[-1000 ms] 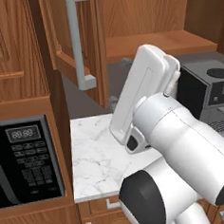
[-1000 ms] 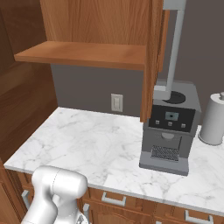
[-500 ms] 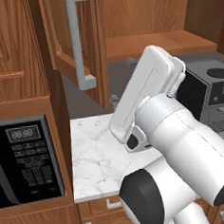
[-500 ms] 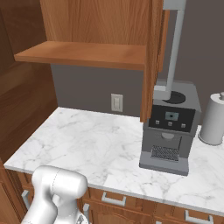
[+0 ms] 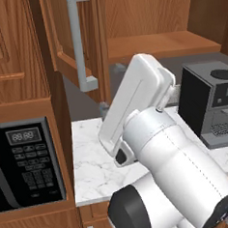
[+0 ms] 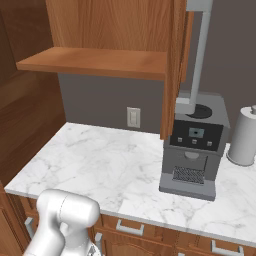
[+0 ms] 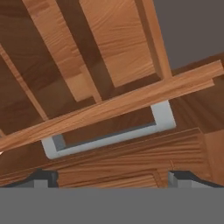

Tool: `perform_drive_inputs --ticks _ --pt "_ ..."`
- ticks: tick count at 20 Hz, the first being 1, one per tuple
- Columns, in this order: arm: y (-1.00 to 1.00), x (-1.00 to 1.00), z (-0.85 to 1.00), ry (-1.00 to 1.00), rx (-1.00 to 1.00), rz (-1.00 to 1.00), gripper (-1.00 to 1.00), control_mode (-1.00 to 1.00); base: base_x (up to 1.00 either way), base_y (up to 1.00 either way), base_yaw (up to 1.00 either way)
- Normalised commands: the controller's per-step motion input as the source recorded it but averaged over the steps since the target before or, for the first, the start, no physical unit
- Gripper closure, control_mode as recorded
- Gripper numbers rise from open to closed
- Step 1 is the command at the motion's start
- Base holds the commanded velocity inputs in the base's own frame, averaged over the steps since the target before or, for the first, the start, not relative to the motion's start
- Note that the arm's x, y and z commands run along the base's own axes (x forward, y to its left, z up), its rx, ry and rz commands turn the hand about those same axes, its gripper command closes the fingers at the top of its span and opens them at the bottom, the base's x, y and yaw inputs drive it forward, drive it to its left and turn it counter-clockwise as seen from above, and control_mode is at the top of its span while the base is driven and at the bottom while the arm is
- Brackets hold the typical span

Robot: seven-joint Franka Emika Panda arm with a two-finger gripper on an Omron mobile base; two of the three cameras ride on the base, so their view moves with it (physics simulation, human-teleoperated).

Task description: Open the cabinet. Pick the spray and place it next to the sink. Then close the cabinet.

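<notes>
Microwave display: black microwave (image 5: 25, 166), left of frame, reads "88:88".
Cabinet: brown wooden wall cabinet (image 5: 76, 41) door ajar, upper centre.
End effector: (image 7: 109, 177) jaws spread wide, empty, near grey bar handle (image 7: 109, 133).

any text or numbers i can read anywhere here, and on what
"88:88": display of the microwave.
Microwave keypad: button labels too small to read.
Coffee machine: its small screen and the buttons beside it show nothing legible.
No other text.
</notes>
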Motion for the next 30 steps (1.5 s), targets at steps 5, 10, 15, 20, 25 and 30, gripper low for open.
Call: perform_drive_inputs --ticks 5,10,15,20,25,30 --pt "0.27 0.2 0.0 0.0 -0.02 -0.02 -1.0 -1.0 0.0 0.0 0.0" --pt "0.28 0.24 0.0 0.0 -0.03 -0.02 -1.0 -1.0 0.0 0.0 0.0" --pt "0.2 0.2 0.0 0.0 -0.04 -0.01 -1.0 -1.0 0.0 0.0 0.0" --pt "-0.05 0.18 0.0 0.06 -0.01 -0.02 -1.0 -1.0 0.0 0.0 0.0" --pt "-0.15 0.17 0.0 0.16 0.0 -0.07 -1.0 -1.0 0.0 0.0 0.0" --pt "0.0 0.28 0.0 0.13 0.0 -0.06 -1.0 -1.0 0.0 0.0 0.0"
